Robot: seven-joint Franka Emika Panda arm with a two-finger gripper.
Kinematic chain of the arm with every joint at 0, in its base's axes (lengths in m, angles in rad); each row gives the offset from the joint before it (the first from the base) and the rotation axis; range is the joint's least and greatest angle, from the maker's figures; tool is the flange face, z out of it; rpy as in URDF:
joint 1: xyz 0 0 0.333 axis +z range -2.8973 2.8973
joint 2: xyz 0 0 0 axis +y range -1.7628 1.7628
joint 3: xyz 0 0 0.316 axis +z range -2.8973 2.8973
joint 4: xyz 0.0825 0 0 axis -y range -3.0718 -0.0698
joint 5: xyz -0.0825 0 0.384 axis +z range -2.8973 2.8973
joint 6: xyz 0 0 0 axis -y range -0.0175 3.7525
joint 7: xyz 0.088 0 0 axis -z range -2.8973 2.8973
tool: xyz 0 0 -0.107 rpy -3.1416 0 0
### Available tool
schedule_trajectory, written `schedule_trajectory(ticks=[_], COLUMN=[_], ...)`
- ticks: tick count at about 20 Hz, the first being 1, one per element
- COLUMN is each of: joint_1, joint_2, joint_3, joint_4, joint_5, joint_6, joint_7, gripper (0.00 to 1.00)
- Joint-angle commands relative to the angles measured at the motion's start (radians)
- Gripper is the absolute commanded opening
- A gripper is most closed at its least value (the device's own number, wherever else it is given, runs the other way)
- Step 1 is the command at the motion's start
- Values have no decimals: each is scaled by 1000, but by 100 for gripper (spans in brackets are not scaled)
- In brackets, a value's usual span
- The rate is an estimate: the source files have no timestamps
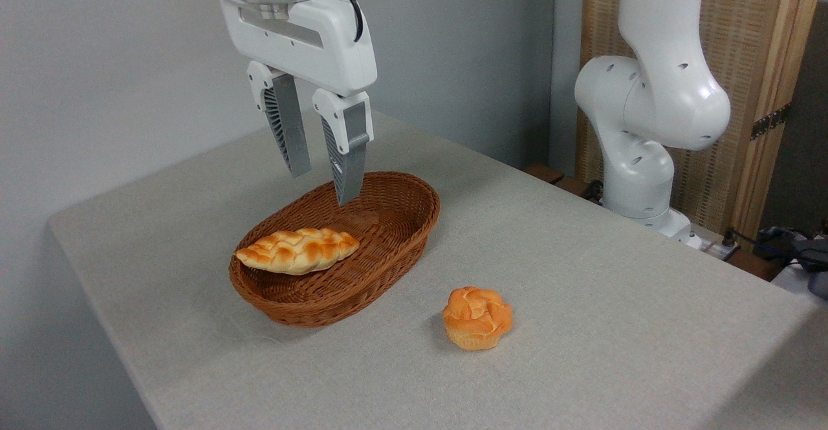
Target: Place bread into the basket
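The bread (477, 317), a small round golden-orange bun with a knotted top, sits on the grey table to the right of the basket. The basket (407, 223) is an oval reddish-brown wicker one near the table's middle. My gripper (322, 187) hangs above the basket's back part, fingers pointing down, open, with nothing between them. It is well above and to the left of the bun.
A long braided loaf (299, 249) lies inside the basket at its front left. The robot's white base and arm (647, 113) stand at the back right beside a wooden panel. The table (582, 268) drops off at its left and front edges.
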Motion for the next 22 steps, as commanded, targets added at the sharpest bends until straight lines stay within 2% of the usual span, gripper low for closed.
schedule_trajectory(ticks=[1,22], joint_1=[-9,-9], joint_2=[-2,-2], joint_3=[9,11], joint_4=[15,17], joint_5=[-5,-4], joint_6=[-37,-71], joint_7=[13,13], gripper=[100,100])
